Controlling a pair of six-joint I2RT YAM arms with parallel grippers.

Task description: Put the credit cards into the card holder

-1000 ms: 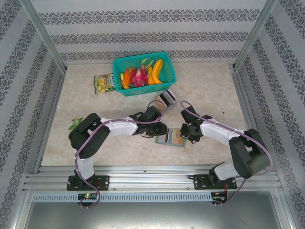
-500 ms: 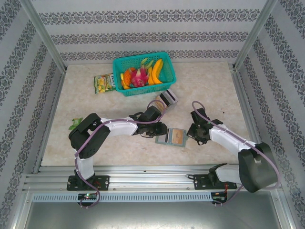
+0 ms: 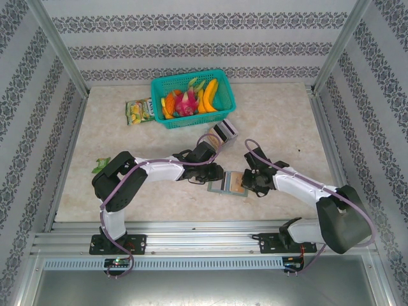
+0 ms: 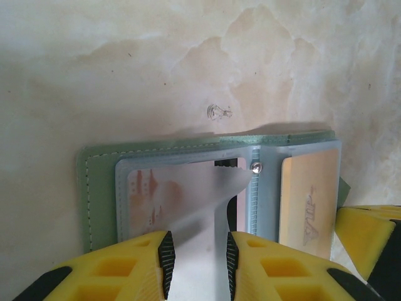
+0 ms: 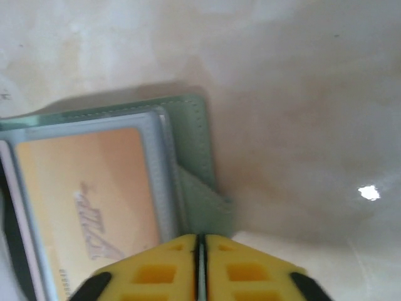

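While left hand (image 4: 198, 266) pinches card holder (image 4: 97, 188), closed right hand (image 5: 200, 246) at right edge.

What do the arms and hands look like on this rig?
The left arm and right arm match: white link shells, black joints and bases, with a thin purple cable looping alongside each. The left hand and right hand have blocky yellow plastic fingers with square recesses. Black edging shows on the left one's inner faces.
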